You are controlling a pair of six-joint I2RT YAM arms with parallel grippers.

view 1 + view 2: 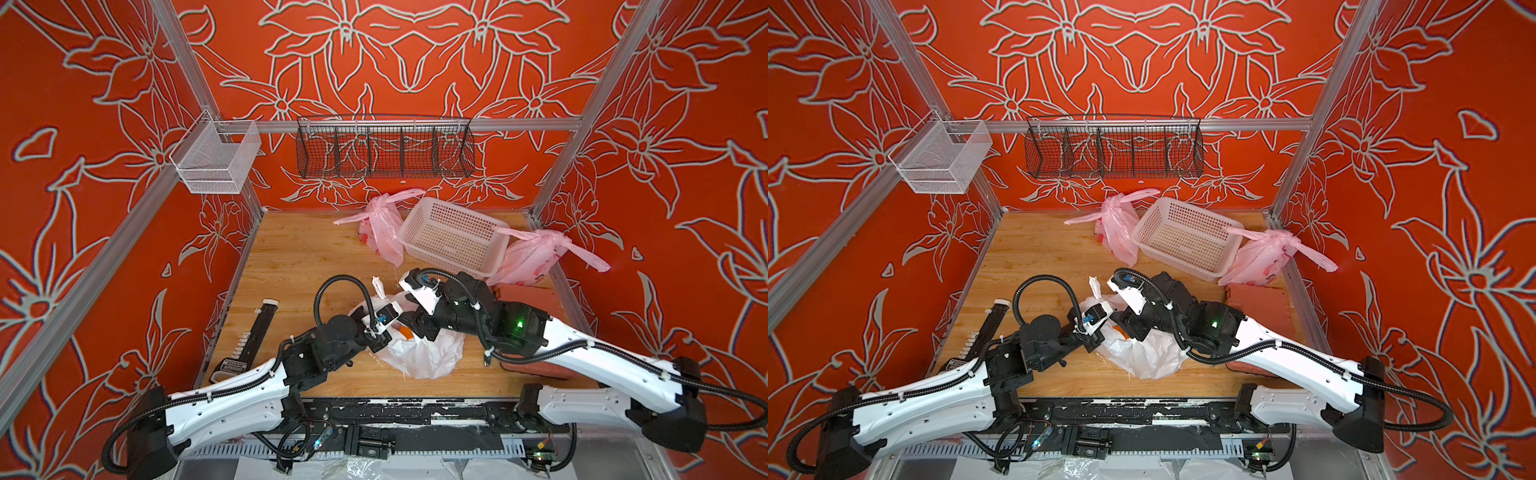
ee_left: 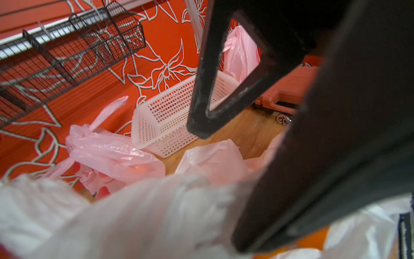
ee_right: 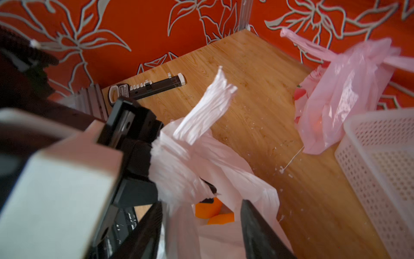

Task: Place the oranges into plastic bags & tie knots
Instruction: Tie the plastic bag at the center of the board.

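A light wooden tabletop [image 1: 299,257] carries a white perforated plastic basket [image 1: 446,255] near its far edge. A knotted translucent pink plastic bag [image 1: 382,232] touches the basket's left side, and a second knotted pink bag [image 1: 528,257] lies against its right. Nearer than the basket lie a flat red case [image 1: 528,293] and a thin white plastic bag [image 1: 419,353]. A long black tool [image 1: 253,336] lies well apart to the left.

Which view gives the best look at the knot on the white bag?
Right wrist view: the knot on the white bag is close and sharp, its strap end sticking up. In both top views it is tiny. The left wrist view shows only blurred white plastic.
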